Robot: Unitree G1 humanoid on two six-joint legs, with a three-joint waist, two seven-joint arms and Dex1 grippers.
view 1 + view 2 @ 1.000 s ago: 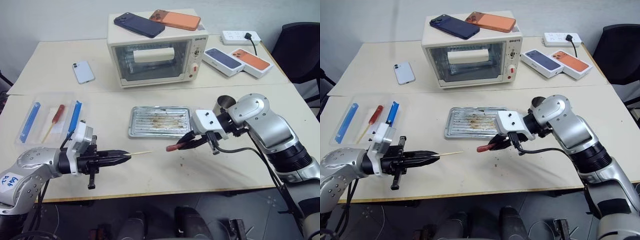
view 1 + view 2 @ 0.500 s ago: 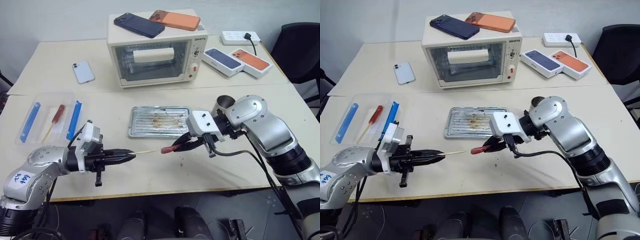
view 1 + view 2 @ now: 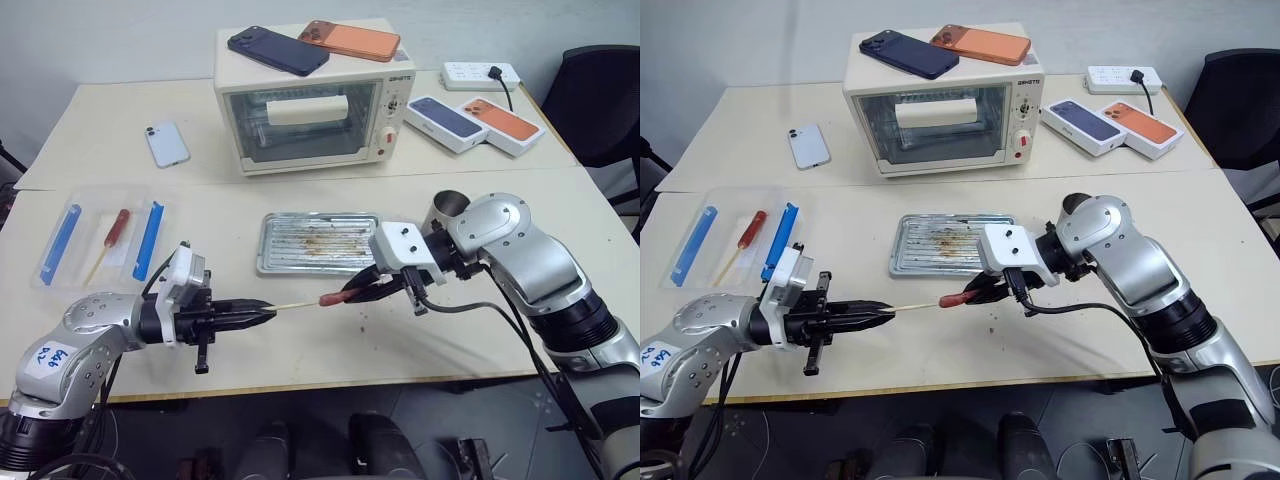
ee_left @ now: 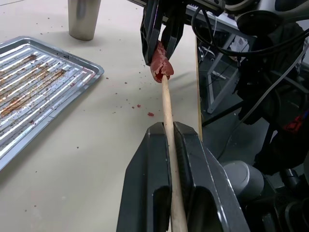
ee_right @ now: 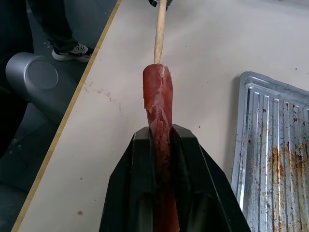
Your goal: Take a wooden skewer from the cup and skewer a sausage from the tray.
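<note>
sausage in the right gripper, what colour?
Reddish-brown sausage, clamped in the right gripper; clearest in the right wrist view.

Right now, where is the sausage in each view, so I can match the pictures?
Left eye view: sausage in front of the tray, on the skewer tip.
Right eye view: same spot.
Left wrist view: beyond the skewer, at.
Right wrist view: between the right gripper's fingers.
Shared landmark: the tray.
</note>
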